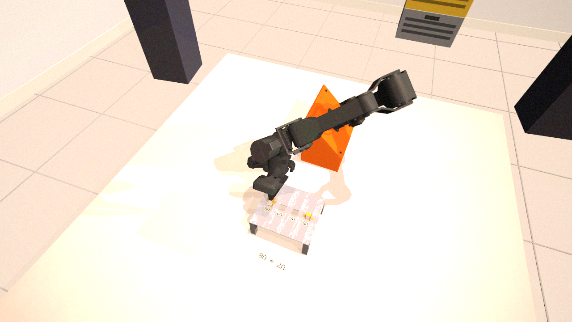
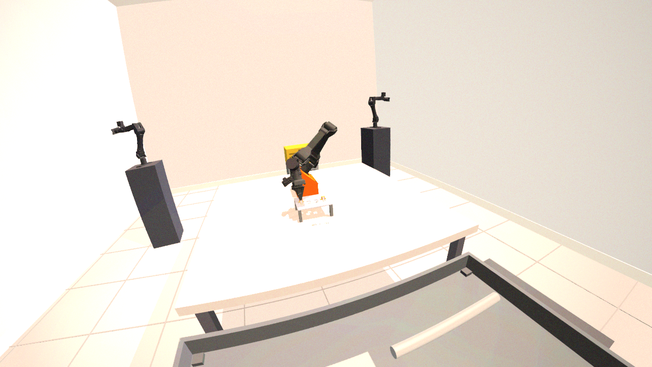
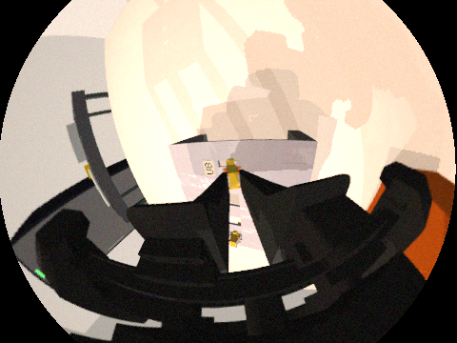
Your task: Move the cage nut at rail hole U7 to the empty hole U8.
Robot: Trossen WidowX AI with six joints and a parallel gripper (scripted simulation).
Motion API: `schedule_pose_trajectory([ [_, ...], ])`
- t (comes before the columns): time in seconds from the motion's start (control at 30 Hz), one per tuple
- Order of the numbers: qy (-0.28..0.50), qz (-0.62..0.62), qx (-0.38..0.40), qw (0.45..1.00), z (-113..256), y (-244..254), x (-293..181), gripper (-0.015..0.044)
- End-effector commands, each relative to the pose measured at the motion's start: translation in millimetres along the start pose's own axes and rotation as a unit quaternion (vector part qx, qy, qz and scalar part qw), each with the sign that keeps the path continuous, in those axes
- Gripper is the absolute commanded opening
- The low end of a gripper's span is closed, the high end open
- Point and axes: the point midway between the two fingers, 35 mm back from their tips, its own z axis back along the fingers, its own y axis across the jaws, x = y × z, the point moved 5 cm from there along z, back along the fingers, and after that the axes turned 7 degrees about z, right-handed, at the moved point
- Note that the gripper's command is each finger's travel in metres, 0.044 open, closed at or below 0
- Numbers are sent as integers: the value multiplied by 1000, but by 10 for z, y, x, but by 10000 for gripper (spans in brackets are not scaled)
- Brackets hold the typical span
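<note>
"What have the jaws (image 1: 271, 197) (image 2: 300, 199) got hold of, over on that little rail plate (image 1: 286, 230) (image 2: 314, 204) (image 3: 281, 152)?"

"The yellow cage nut (image 1: 271, 202) (image 3: 233, 174). They're clenched on it, and it sits right at their tips, beside the U8 label (image 1: 267, 209) (image 3: 208, 168). I can't tell from here whether it's clipped in or only standing over the hole."

"Heavy, do you think?"

"I'd guess next to nothing. Thin, springy metal, by its look: stiff in the body, with a bit of give in the wings. Small and smooth too, so it could twist or slip if pinched off-centre."

"Where would you take hold, then?"

"By the upright body, one finger on either side, as they seem to have it. I'd keep off the wings; squeeze those and they may not open under the plate."

"And the wings now?"

"Can't see beneath the plate. If it isn't seated, I'd want a straight, level push, then an even release, so the nut isn't dragged up again."

"The other nut (image 1: 308, 216) (image 2: 323, 198) (image 3: 234, 238)?"

"Well along the plate from the jaws, by U5, past the two middle holes. It looks upright. I'd lift the jaws straight away and never sweep them over that side."
</note>
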Motion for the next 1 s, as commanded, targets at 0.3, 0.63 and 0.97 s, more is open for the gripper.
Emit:
schedule_pose_trajectory([
  [0.3,-1,2,-2,1000,0,7,15,26],
  [0.63,-1,2,-2,1000,0,8,15,26],
  [0.97,-1,2,-2,1000,3,16,17,26],
])
